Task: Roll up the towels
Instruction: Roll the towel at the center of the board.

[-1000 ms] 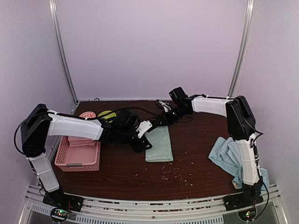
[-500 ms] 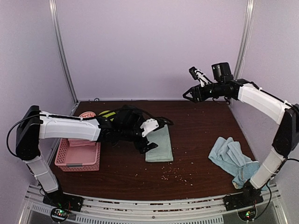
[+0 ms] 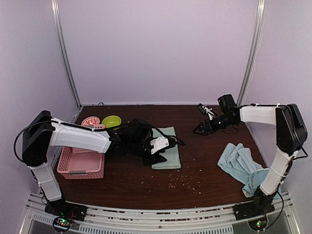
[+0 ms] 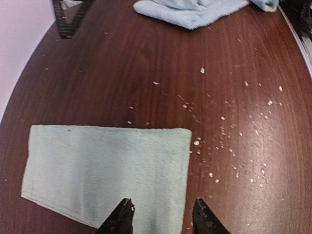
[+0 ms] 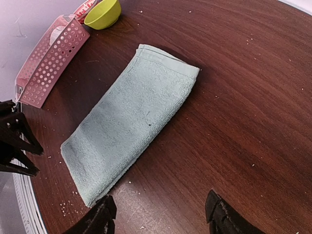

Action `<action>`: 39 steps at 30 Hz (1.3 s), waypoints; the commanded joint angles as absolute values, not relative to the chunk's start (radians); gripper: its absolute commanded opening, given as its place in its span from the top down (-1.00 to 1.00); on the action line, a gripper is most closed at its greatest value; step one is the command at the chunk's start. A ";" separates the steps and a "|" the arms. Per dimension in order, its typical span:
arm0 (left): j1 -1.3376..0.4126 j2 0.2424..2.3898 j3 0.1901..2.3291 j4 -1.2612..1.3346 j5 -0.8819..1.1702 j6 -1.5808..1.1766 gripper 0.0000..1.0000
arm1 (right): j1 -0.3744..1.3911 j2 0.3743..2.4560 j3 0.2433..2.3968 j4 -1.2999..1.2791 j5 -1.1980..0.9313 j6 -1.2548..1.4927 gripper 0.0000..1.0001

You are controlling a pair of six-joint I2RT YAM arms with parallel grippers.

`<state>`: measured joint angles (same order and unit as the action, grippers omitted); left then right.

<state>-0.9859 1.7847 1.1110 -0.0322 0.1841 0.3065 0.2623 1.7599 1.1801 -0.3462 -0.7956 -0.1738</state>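
**A:** Item one, top view: contents?

**B:** Mint green towel [image 3: 169, 145], flat and unrolled on the table [image 3: 204, 170]; left gripper [image 3: 157, 157] low over the towel's left edge; right gripper [image 3: 199, 130] raised, well off to the towel's right and holding nothing; light blue towels [image 3: 240, 165] heaped further right of it; pink basket [image 3: 80, 165] to its left.

**A:** Hazard?

**B:** Probably a lopsided roll; only one gripper is at the towel, so the unattended side could lag and the roll could turn conical.

**A:** Item two, left wrist view?

**B:** Left jaws apart, nothing between them; the fingertips [image 4: 123, 217] stand over the towel's short end near one corner; crumbs [image 4: 224, 131] scattered just beside the towel's short end.

**A:** Hazard?

**B:** A pinch here may catch the top layer alone, or drag the whole towel instead of turning its edge; crumbs could be rolled in if the cloth slides onto them.

**A:** Item three, right wrist view?

**B:** Right jaws spread and empty, high above the towel; a small dark mark [image 5: 148, 124] shows on the cloth; green bowl [image 5: 103, 13] beyond the towel's far end.

**A:** Hazard?

**B:** A descent from this height may land off the edge; the two arms could also crowd one another over so small a cloth.
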 commanded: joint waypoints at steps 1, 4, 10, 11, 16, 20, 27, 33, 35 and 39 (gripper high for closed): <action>-1.022 1.831 1.132 -0.142 0.246 0.402 0.15 | 0.265 1.733 1.157 -0.307 -0.857 -0.216 -0.27; -1.028 1.854 1.123 -0.132 0.223 0.387 0.04 | 0.265 1.744 1.163 -0.309 -0.859 -0.210 -0.24; -1.047 1.893 1.099 -0.066 0.154 0.403 -0.03 | 0.265 1.732 1.162 -0.320 -0.883 -0.212 -0.19; -1.051 1.901 1.102 -0.063 0.139 0.410 -0.03 | 0.264 1.725 1.161 -0.317 -0.881 -0.210 -0.19; -1.062 1.912 1.107 -0.045 0.107 0.422 0.00 | 0.265 1.705 1.151 -0.300 -0.879 -0.196 -0.19; -1.062 1.925 1.121 -0.043 0.100 0.423 0.08 | 0.265 1.715 1.153 -0.302 -0.877 -0.198 -0.18; -1.062 1.942 1.142 -0.063 0.062 0.423 0.23 | 0.265 1.712 1.154 -0.311 -0.886 -0.208 -0.12; -1.062 1.882 1.118 -0.033 0.055 0.443 0.10 | 0.265 1.721 1.155 -0.313 -0.889 -0.209 -0.12; -1.062 1.881 1.119 -0.033 0.054 0.446 0.10 | 0.265 1.730 1.158 -0.318 -0.894 -0.208 -0.12; -1.060 1.933 1.156 -0.074 0.029 0.449 0.18 | 0.265 1.738 1.162 -0.325 -0.899 -0.210 -0.12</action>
<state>-1.0595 1.9163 1.1122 -0.0734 0.0563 0.4301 0.2630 1.7397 1.1584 -0.3187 -0.8803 -0.2035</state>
